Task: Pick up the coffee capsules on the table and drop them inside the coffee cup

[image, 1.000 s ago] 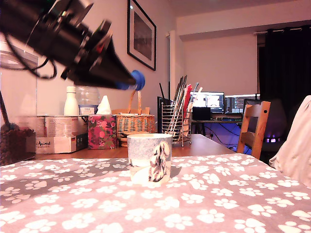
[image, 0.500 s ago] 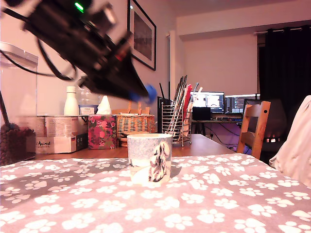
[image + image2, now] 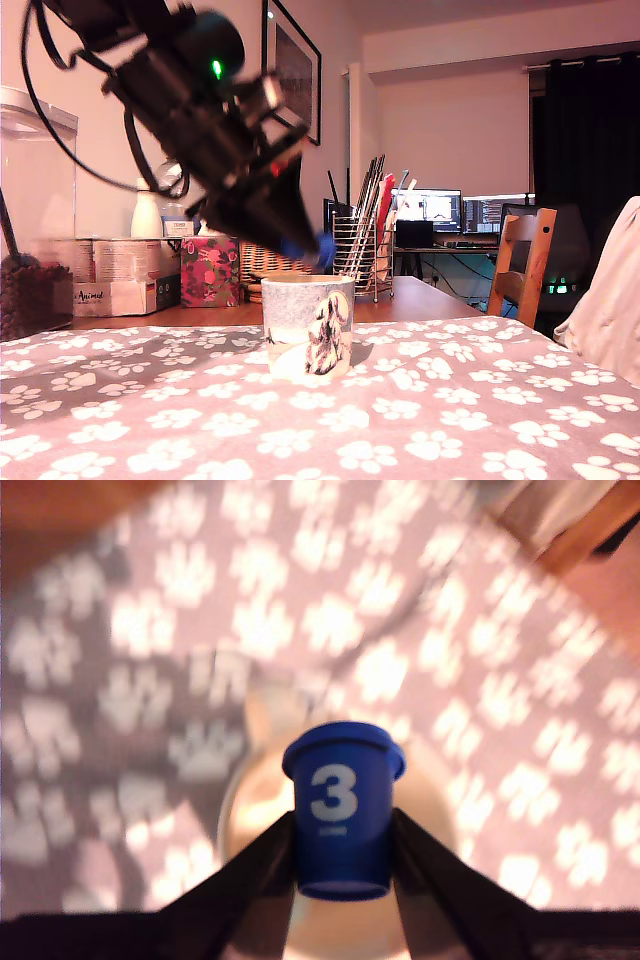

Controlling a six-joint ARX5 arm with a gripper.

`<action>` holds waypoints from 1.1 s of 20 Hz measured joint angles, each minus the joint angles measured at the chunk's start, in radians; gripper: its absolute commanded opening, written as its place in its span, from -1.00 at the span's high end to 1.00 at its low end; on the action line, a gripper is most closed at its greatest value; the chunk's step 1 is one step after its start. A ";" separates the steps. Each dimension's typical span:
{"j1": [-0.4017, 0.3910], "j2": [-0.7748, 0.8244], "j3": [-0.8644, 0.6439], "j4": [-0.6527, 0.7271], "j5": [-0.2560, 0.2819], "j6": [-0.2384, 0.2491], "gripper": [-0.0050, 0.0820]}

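Note:
My gripper (image 3: pixel 312 248) hangs tilted down just above the rim of the coffee cup (image 3: pixel 308 325), a squat white-grey mug with a dark figure on its side. It is shut on a dark blue coffee capsule (image 3: pixel 322 248). In the wrist view the blue capsule (image 3: pixel 342 820), marked with a white 3, is pinched between both black fingers (image 3: pixel 250 880), and the cup's pale opening (image 3: pixel 255 810) lies right below it. No other capsule shows.
A grey cloth with white paw prints (image 3: pixel 450 400) covers the table. Behind the cup stand a wire utensil holder (image 3: pixel 362 255), a wicker basket (image 3: pixel 262 258), a floral box (image 3: pixel 209 270), cardboard boxes (image 3: pixel 120 275) and a clear jar (image 3: pixel 35 220). A wooden chair (image 3: pixel 522 262) is at the exterior view's right.
The arm has swung down and toward the exterior view's right, carrying the blue capsule from well above the cup to just over its rim.

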 measured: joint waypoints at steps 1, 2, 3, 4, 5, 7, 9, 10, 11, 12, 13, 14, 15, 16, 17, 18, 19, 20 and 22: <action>0.000 0.008 0.002 -0.017 -0.002 0.000 0.71; 0.000 0.013 0.002 -0.030 -0.003 0.001 0.71; 0.000 0.014 0.002 -0.045 -0.004 0.001 0.71; 0.000 0.014 0.002 -0.048 -0.004 0.001 0.71; 0.000 0.014 0.002 -0.048 -0.003 0.001 0.70; 0.000 0.014 0.002 -0.048 -0.003 0.001 0.66; 0.000 0.014 0.002 -0.048 -0.004 0.001 0.43; 0.000 0.014 0.002 -0.048 -0.008 0.001 0.32; 0.000 0.014 0.002 -0.047 -0.010 0.001 0.25; 0.000 0.014 0.002 -0.046 -0.011 0.001 0.25; 0.000 0.014 0.002 -0.046 -0.011 0.001 0.25; 0.000 0.014 0.002 -0.046 -0.011 0.001 0.26; 0.000 0.014 0.002 -0.045 -0.011 0.001 0.26; 0.000 0.014 0.002 -0.045 -0.011 0.001 0.26; 0.000 0.014 0.002 -0.045 -0.011 0.001 0.26; 0.000 0.014 0.002 -0.046 -0.009 0.001 0.26; 0.000 0.014 0.002 -0.047 -0.001 0.001 0.26; 0.000 0.014 0.002 -0.049 0.013 0.002 0.26; 0.000 0.014 0.002 -0.049 0.040 0.002 0.28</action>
